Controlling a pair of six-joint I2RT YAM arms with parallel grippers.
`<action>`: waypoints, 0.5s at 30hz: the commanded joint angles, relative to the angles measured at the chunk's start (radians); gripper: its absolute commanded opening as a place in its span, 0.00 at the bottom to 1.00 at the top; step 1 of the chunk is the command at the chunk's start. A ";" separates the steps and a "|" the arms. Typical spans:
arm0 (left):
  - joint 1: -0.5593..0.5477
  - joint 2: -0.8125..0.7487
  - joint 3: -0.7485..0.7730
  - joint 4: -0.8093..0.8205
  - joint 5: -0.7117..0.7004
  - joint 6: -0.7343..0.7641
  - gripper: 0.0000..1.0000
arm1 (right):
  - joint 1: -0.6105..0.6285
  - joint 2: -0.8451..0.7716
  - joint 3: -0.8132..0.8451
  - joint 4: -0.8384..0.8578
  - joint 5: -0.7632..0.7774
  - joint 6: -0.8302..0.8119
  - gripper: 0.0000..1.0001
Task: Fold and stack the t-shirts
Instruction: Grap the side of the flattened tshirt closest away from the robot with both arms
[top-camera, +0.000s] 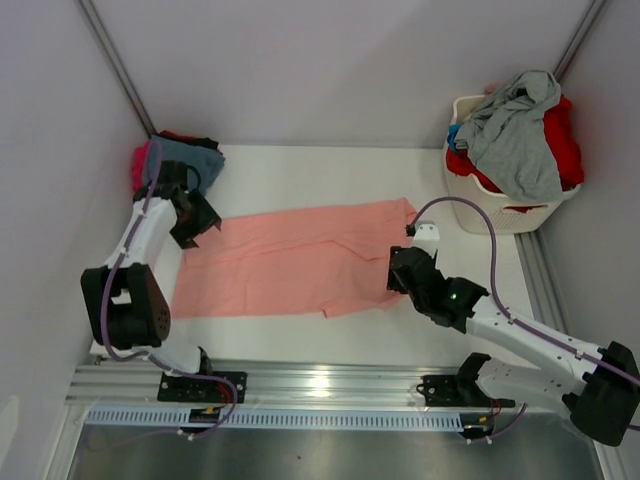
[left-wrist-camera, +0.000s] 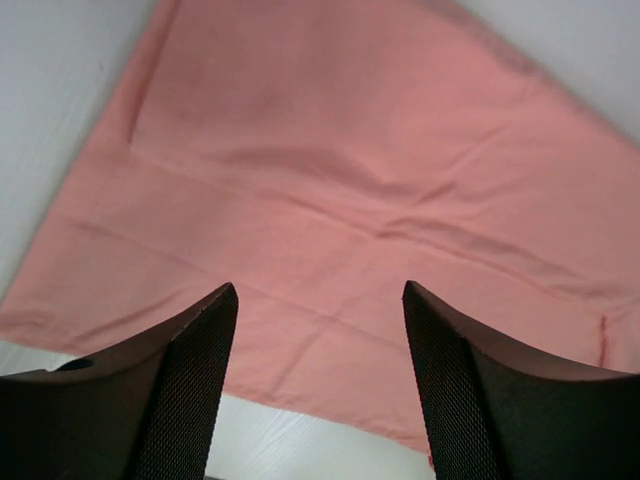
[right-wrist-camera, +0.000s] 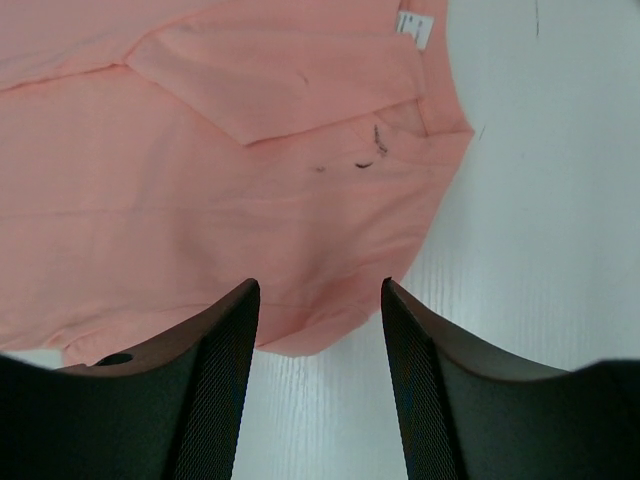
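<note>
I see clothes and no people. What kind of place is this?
Likely a robot practice booth for folding laundry: two arms bolted to a table, a pink t-shirt spread flat, a basket heaped with clothes.

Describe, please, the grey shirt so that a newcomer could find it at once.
Look to the far right corner of the white table, where a white slotted laundry basket stands. The grey shirt lies crumpled on top of its heap. It alone there is grey; the cloth beneath it is red.
</note>
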 joint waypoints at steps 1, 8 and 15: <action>-0.078 -0.136 -0.170 0.146 0.005 -0.070 0.71 | -0.047 0.009 -0.068 0.101 -0.062 0.091 0.56; -0.186 -0.297 -0.363 0.117 -0.060 -0.214 0.68 | -0.056 -0.008 -0.130 0.101 -0.091 0.125 0.56; -0.248 -0.520 -0.621 0.174 -0.061 -0.316 0.64 | -0.047 -0.126 -0.286 0.108 -0.171 0.217 0.57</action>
